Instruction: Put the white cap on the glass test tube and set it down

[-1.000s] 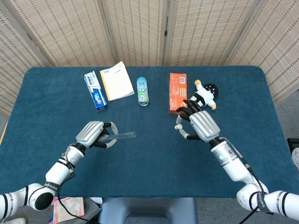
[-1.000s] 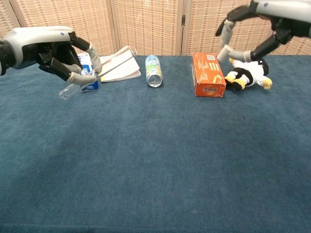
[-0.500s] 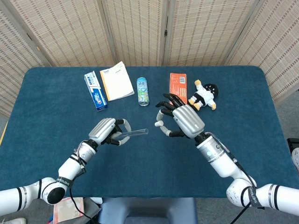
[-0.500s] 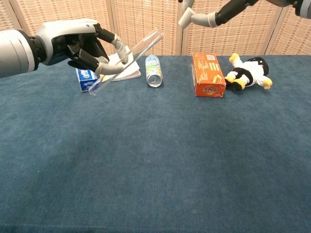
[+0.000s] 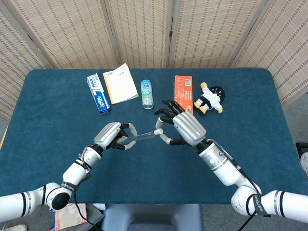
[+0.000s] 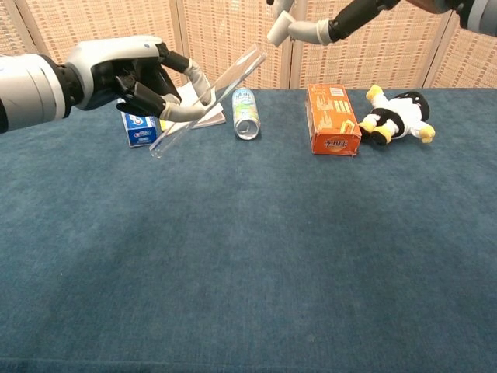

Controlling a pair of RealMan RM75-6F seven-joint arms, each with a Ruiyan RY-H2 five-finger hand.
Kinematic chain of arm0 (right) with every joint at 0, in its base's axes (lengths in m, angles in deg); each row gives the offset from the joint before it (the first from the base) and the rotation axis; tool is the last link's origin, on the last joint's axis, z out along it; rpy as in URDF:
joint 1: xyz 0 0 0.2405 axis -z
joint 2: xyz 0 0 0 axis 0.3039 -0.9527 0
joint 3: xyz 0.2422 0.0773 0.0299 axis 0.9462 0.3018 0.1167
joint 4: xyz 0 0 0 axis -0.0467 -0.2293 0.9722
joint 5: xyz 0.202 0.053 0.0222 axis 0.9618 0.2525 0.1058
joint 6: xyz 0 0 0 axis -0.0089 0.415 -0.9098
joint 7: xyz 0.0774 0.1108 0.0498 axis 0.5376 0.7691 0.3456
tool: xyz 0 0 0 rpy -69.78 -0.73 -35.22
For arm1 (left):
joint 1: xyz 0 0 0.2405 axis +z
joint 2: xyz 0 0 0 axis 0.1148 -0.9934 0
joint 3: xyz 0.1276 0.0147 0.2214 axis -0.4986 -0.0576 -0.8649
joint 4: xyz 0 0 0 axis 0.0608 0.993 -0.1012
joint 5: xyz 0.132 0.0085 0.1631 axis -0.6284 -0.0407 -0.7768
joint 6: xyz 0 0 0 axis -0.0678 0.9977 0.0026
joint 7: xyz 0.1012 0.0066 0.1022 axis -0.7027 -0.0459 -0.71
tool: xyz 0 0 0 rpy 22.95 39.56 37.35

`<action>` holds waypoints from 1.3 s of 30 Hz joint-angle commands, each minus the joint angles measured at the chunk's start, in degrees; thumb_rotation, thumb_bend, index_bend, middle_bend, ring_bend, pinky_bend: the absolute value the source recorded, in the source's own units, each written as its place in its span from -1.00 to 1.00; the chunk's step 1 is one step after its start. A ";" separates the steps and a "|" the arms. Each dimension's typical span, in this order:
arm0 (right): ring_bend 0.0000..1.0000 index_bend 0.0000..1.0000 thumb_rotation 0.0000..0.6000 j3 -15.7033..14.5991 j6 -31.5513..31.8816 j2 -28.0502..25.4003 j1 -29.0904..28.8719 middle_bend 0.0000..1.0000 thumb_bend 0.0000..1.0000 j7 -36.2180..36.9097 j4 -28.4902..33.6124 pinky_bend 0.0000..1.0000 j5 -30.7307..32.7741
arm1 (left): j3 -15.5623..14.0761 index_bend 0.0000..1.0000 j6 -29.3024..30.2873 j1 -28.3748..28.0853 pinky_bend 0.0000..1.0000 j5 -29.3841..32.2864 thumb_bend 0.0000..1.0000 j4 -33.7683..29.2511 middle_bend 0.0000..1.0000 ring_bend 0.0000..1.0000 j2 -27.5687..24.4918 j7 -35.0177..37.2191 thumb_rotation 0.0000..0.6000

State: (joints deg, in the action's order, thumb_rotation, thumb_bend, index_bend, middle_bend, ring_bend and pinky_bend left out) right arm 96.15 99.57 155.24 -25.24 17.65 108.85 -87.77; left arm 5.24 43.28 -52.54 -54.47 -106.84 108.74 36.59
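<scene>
My left hand (image 5: pixel 113 136) holds the glass test tube (image 5: pixel 142 138) above the blue table, open end pointing right. In the chest view the test tube (image 6: pixel 220 87) slants up to the right from the left hand (image 6: pixel 128 74). My right hand (image 5: pixel 186 128) pinches the small white cap (image 5: pixel 158 132) between thumb and a finger, right at the tube's open end. In the chest view the white cap (image 6: pixel 278 29) sits just above and right of the tube's mouth, a small gap showing. The right hand (image 6: pixel 349 14) is partly cut off at the top edge.
Along the far side of the table (image 5: pixel 57 115) lie a toothpaste box (image 5: pixel 98 94), a notepad (image 5: pixel 120 83), a drink can (image 5: pixel 147 94), an orange box (image 5: pixel 183 95) and a penguin plush (image 5: pixel 210 98). Folding screens stand behind.
The right hand has swung left from beside the orange box, carrying the cap to the tube's mouth. The left hand moved right and tilted the tube's open end upward.
</scene>
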 commanded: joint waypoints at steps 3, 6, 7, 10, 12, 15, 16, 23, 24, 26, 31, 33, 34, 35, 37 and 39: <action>-0.96 0.28 1.00 -0.20 -0.06 0.12 -0.29 -0.50 0.14 0.21 0.02 -0.96 0.00 | -0.05 0.16 0.15 -0.07 1.00 -0.07 -0.31 -0.02 1.00 1.00 0.19 0.07 1.00; -0.96 0.27 1.00 -0.37 -0.45 0.21 -0.69 -0.50 0.14 0.07 -0.16 -0.96 0.10 | -0.02 0.16 0.05 -0.33 1.00 0.29 -0.31 -0.07 1.00 1.00 0.30 -0.30 1.00; -0.96 0.27 1.00 -0.39 -0.50 0.22 -0.78 -0.50 0.14 -0.01 -0.17 -0.96 0.16 | -0.02 0.16 0.04 -0.37 1.00 0.41 -0.31 -0.09 1.00 1.00 0.33 -0.37 1.00; -0.96 0.27 1.00 -0.43 -0.38 0.25 -0.95 -0.50 0.14 -0.22 -0.13 -0.96 0.29 | 0.00 0.16 0.02 -0.45 1.00 0.80 -0.31 -0.01 1.00 1.00 0.38 -0.43 1.00; -0.96 0.27 1.00 -0.47 -0.32 0.28 -1.03 -0.50 0.14 -0.26 -0.19 -0.96 0.44 | -0.01 0.16 -0.11 -0.47 1.00 1.00 -0.31 0.11 1.00 1.00 0.41 -0.26 1.00; -0.96 0.28 1.00 -0.55 -0.56 0.33 -1.22 -0.50 0.14 -0.12 -0.36 -0.96 0.79 | -0.06 0.16 -0.12 -0.49 1.00 1.07 -0.31 0.29 1.00 1.00 0.43 -0.24 1.00; -0.96 0.28 1.00 -0.60 -0.61 0.37 -1.29 -0.50 0.14 -0.15 -0.46 -0.96 0.85 | -0.08 0.16 -0.19 -0.51 1.00 1.13 -0.31 0.29 1.00 1.00 0.41 -0.24 1.00; -0.96 0.27 1.00 -0.74 -0.90 0.81 -1.82 -0.50 0.14 -0.05 -0.96 -0.96 1.21 | -0.12 0.16 -0.35 -0.68 1.00 1.31 -0.31 0.22 1.00 1.00 0.33 -0.35 1.00; -0.96 0.27 1.00 -0.73 -0.95 0.87 -1.91 -0.50 0.14 -0.05 -1.03 -0.96 1.28 | -0.10 0.16 -0.35 -0.71 1.00 1.35 -0.31 0.27 1.00 1.00 0.38 -0.33 1.00; -0.96 0.27 1.00 -0.74 -1.06 0.96 -2.06 -0.50 0.14 -0.02 -1.14 -0.96 1.43 | -0.09 0.16 -0.41 -0.78 1.00 1.38 -0.31 0.35 1.00 1.00 0.45 -0.27 1.00; -0.96 0.28 1.00 -0.80 -1.42 1.29 -2.52 -0.50 0.14 -0.15 -1.52 -0.96 1.86 | -0.10 0.16 -0.41 -0.83 1.00 1.45 -0.31 0.69 1.00 1.00 0.72 -0.03 1.00; -0.96 0.28 1.00 -0.84 -1.53 1.44 -2.68 -0.50 0.14 -0.26 -1.65 -0.96 2.04 | -0.12 0.16 -0.51 -0.85 1.00 1.53 -0.31 0.79 1.00 1.00 0.76 0.06 1.00; -0.96 0.27 1.00 -0.85 -1.58 1.51 -2.75 -0.50 0.14 -0.28 -1.71 -0.96 2.10 | -0.13 0.16 -0.52 -0.85 1.00 1.53 -0.31 0.83 1.00 1.00 0.77 0.09 1.00; -0.96 0.27 1.00 -0.85 -1.61 1.59 -2.83 -0.50 0.14 -0.30 -1.79 -0.96 2.16 | -0.16 0.16 -0.53 -0.85 1.00 1.51 -0.31 0.86 1.00 1.00 0.77 0.09 1.00; -0.96 0.27 1.00 -0.84 -1.69 1.77 -3.00 -0.50 0.14 -0.35 -1.96 -0.96 2.31 | -0.22 0.16 -0.55 -0.85 1.00 1.52 -0.31 0.91 1.00 1.00 0.77 0.05 1.00; -0.96 0.27 1.00 -0.82 -1.77 1.92 -3.16 -0.50 0.14 -0.37 -2.10 -0.96 2.46 | -0.26 0.16 -0.62 -0.85 1.00 1.61 -0.31 0.92 1.00 1.00 0.75 0.05 1.00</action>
State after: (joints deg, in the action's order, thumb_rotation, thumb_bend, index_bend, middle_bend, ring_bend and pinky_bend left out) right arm 95.32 97.81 157.15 -28.39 17.28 106.76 -85.32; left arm 4.98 42.67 -53.39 -52.86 -105.92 109.49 36.63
